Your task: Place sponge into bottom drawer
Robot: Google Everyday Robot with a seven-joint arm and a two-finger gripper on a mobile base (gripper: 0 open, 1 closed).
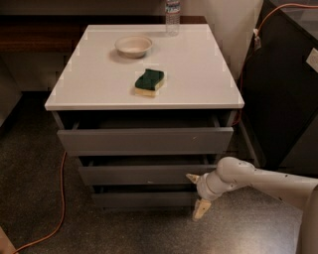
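Camera view: the sponge point(149, 82) lies flat, green side up, on the white cabinet top point(99, 94), midway across and close to the front edge. It is far above the gripper point(196, 194), with no contact between them. The gripper sits low at the right end of the drawer stack, just beside the bottom drawer point(144, 199). Its 2 fingers are spread apart and hold nothing. The upper fingertip point(191, 177) is at the level of the middle drawer point(149, 174)'s lower edge. The lower fingertip point(201, 210) hangs near the floor point(149, 233), below the bottom drawer's front. Whether either finger touches the drawer front cannot be told. The top drawer point(144, 141) stands out furthest of the 3. The bottom drawer shows only its grey front, and its interior is hidden. A cream bowl point(133, 45) stands behind and to the left of the sponge, apart from it. A clear bottle point(172, 10) stands at the rear edge. To the right, a dark cabinet point(278, 99) stands near the stack, leaving a narrow gap. An orange cable point(62, 198) runs along the floor at the left.
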